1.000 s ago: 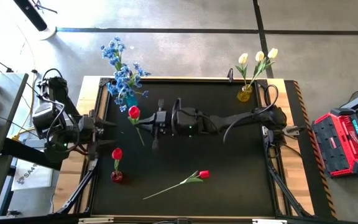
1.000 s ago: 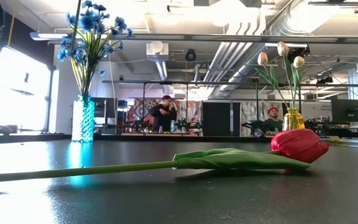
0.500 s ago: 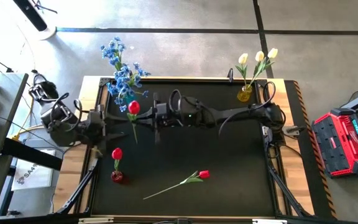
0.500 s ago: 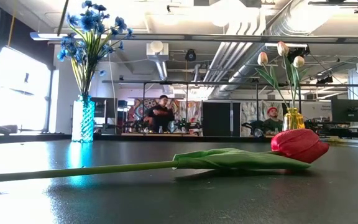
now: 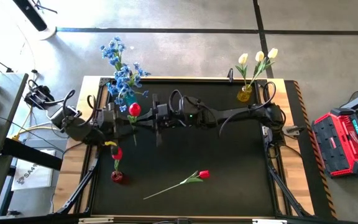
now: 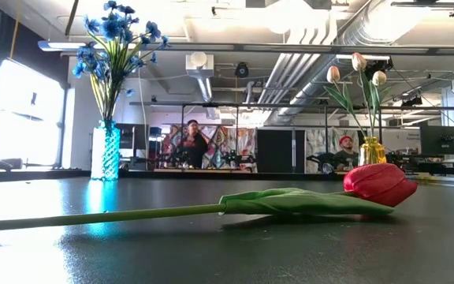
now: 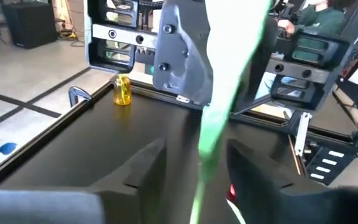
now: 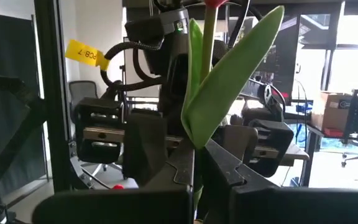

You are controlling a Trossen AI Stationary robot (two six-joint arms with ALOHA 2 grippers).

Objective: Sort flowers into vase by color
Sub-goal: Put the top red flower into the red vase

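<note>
Black matting covers the table (image 5: 229,162), with a workshop visible beyond it. Toward ten o'clock, the right gripper (image 5: 156,118) pinches the green stem of a red tulip (image 5: 133,110), fingers pressed together on it just below the leaf. The left gripper (image 5: 112,116) faces it from nine o'clock, fingers (image 7: 143,163) spread either side of that stem (image 7: 213,124), not touching. Another red tulip (image 5: 202,175) lies flat near six o'clock. A red tulip (image 5: 116,154) stands in a red vase (image 5: 116,177) at eight o'clock; blue sprays (image 5: 122,71) occupy eleven o'clock, cream tulips (image 5: 258,57) one o'clock.
</note>
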